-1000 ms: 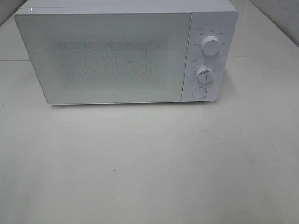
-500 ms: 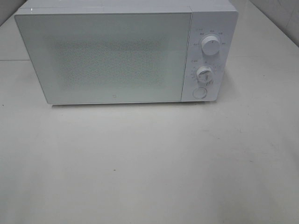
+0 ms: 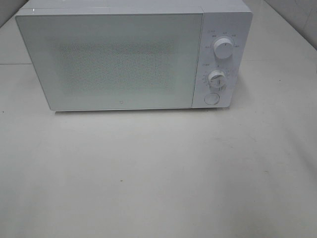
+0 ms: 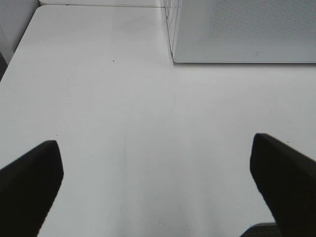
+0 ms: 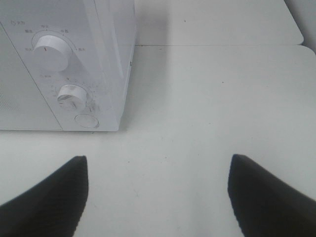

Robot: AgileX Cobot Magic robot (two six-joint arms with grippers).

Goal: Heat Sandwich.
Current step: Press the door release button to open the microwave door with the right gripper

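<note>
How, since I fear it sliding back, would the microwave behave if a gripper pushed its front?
The microwave is a wide, low box sitting flat on the table, so it probably won't tip. Its bulk suggests weight, so a light push likely leaves it put. The smooth table might let it slide under a firm one.

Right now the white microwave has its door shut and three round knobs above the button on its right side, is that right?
Not quite: there are two knobs, not three. The exterior high view shows the microwave with its door shut, and an upper knob and a lower knob above the button on its right side.
</note>
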